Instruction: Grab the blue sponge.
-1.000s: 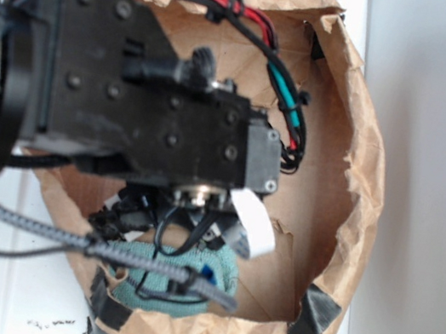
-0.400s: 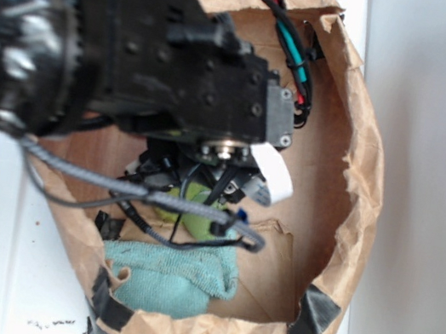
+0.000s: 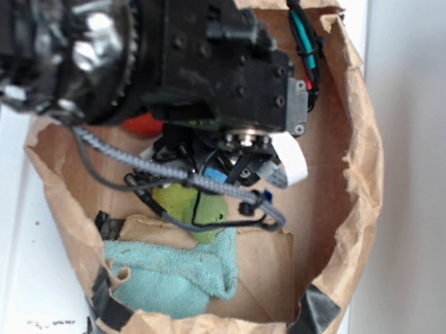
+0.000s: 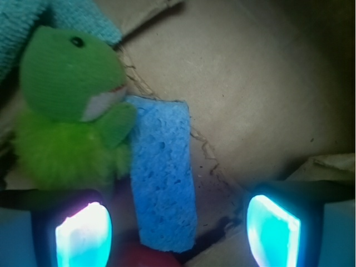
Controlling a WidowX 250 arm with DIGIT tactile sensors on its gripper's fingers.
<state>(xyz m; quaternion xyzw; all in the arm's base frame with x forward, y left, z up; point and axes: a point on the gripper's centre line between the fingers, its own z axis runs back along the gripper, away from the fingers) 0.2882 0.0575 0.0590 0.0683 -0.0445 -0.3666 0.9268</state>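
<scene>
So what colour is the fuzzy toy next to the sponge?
Green, with a black eye. The plush toy shows best in the wrist view.

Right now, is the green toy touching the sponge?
Touching. In the wrist view the toy's arm lies against the sponge's left edge near its top, with no gap showing between them.

Brown cardboard floor [image 4: 267,83] carries blue sponge [image 4: 163,172], green plush toy [image 4: 69,111], teal cloth [image 3: 169,274].

Sponge [image 4: 162,172] lies just beside plush toy [image 4: 72,105].
</scene>
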